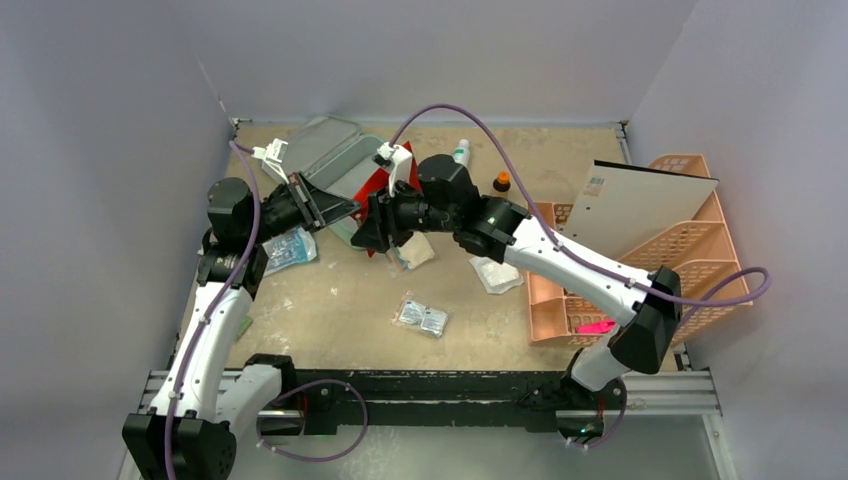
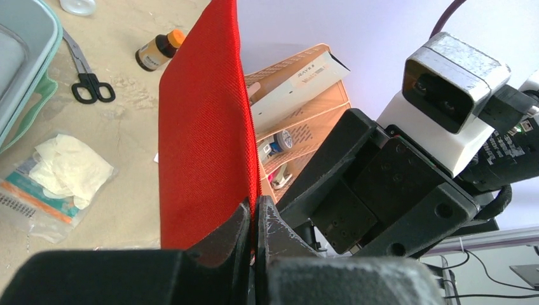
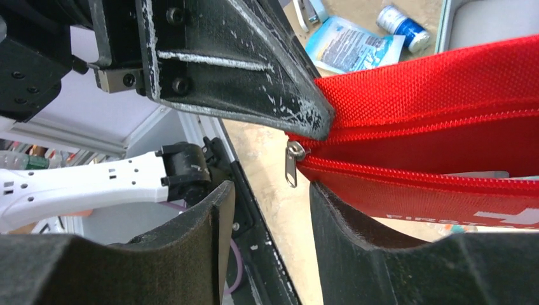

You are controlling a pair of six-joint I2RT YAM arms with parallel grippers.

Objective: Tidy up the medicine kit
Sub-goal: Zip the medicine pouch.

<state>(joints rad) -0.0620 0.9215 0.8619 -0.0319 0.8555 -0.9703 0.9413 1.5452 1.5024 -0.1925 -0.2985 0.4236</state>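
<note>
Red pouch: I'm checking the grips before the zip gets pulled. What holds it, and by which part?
The left gripper is shut on the red pouch, pinching its edge at the zipper end. The right gripper stands open just below the zipper pull, holding nothing.

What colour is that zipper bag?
Red; the first aid pouch shows best in left wrist view.

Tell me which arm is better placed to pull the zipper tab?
The right gripper: open, with the zipper tab just ahead of its fingers. The left gripper is shut on the first-aid pouch.

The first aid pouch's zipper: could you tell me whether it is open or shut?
Open: the first aid pouch shows two tooth rows diverging from its slider.
</note>
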